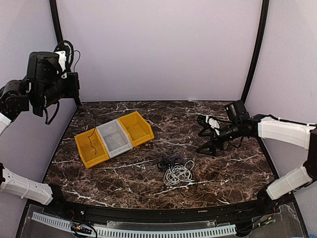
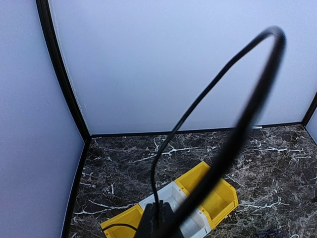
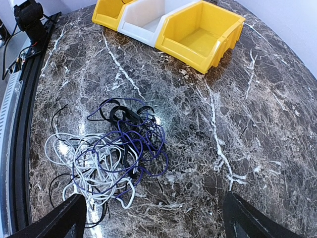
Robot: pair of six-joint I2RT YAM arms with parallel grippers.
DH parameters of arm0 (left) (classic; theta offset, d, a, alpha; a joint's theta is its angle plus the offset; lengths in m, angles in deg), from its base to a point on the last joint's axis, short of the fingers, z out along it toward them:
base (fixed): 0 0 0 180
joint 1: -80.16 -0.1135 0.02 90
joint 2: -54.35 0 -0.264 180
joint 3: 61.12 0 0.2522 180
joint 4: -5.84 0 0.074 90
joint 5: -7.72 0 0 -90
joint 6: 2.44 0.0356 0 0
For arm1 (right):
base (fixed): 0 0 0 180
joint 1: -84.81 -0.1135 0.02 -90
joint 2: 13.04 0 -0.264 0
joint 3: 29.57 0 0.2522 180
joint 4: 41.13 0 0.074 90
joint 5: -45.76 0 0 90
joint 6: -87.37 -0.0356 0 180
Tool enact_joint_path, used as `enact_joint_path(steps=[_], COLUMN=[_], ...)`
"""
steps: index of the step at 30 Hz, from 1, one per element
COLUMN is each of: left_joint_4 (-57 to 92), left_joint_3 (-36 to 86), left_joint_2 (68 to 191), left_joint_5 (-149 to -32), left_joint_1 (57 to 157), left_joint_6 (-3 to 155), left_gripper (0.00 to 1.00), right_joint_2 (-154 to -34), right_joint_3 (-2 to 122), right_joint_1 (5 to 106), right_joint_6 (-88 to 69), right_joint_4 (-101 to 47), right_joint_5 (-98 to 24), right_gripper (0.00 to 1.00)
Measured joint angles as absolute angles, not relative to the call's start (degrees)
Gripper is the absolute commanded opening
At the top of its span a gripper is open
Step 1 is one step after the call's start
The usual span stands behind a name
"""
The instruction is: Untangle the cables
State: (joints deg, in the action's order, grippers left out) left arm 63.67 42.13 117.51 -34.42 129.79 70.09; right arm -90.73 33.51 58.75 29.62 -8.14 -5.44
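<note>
left fingers point(image 2: 149, 224) pinch black cable point(image 2: 240, 124), held high so its tail hangs into yellow bin point(image 1: 81, 148) | right fingers point(image 3: 67, 220) spread wide near tangled cables point(image 3: 114, 153) on tabletop point(image 3: 237, 124), poised to pick

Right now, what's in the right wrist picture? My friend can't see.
A tangle of thin white, black and purple cables lies on a dark marble table. Beyond it sits a row of yellow and white plastic bins; black fingers, spread wide, frame the bottom corners.

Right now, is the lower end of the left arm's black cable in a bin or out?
In. The black cable hangs from the shut left gripper and its end curls inside the leftmost yellow bin.
</note>
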Motion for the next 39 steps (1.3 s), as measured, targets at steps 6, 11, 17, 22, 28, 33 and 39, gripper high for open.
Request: enact_joint_path(steps=[6,11,17,22,28,33,39], left_joint_4=[63.9,64.0,61.6,60.4,61.2,65.1,72.6], left_joint_3=[36.3,28.6,18.2,12.5,12.7,16.6,17.5], left_joint_2=[115.5,112.9,111.7,114.0,113.6,111.1,110.6], left_joint_5=[-34.9,-37.7,-45.5,-50.6,-52.1,-51.8,-52.9], left_joint_1=[128.0,124.1,119.1,115.8,114.4,114.1,114.1], left_joint_6=[67.9,65.2,61.8,59.6,58.9,58.8,56.1], left_gripper=[0.00,0.00,0.00,0.00,0.00,0.00,0.00], right_joint_2=[-90.8,-91.8,-92.5,-92.7,-92.8,-94.0,-95.0], right_joint_3=[33.1,33.0,33.0,33.0,33.0,33.0,33.0], right_joint_1=[58.7,58.7,58.7,58.7,58.7,58.7,58.7], right_joint_6=[29.7,29.7,29.8,29.9,30.0,30.3,30.9], right_joint_4=[-8.2,-8.2,-8.2,-8.2,-8.2,-8.1,-7.8], right_joint_5=[-5.4,-5.0,-5.0,-5.0,-5.0,-4.7,-4.3], right_gripper=[0.97,0.97,0.97,0.96,0.96,0.96,0.96])
